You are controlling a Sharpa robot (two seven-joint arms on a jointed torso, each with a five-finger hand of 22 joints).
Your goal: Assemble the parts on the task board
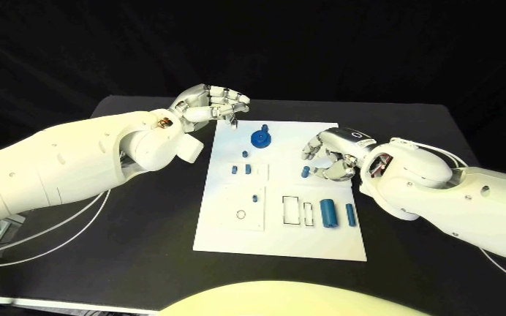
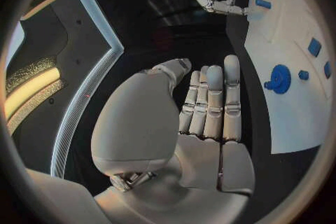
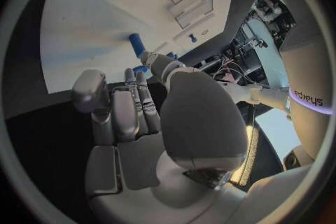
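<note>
- White task board [image 1: 316, 243] lies in the middle of the black table [image 1: 126, 257], and the blue parts are spread on it: a gear-like disc [image 1: 260, 139] near the far edge, small pegs [image 1: 240, 170] in the middle, and two longer blue cylinders [image 1: 330, 212] lying beside the rectangular slots [image 1: 291, 211].
- My right hand [image 1: 335, 156] hovers over the right side of the board, fingers curled down toward a small blue peg [image 1: 306, 172]. I cannot tell if it already pinches the peg or is only just beside it.
- My left hand [image 1: 211, 105] stays off the far left corner of the board. In the left wrist view its fingers [image 2: 210, 101] are straight and close together, holding nothing.
- I judge that the step is to take this peg. I want the thumb and one finger on opposite sides of it, then a straight lift, so the neighbouring pieces are not pushed.
- Risk: the peg is small and may roll away if one finger touches first.
</note>
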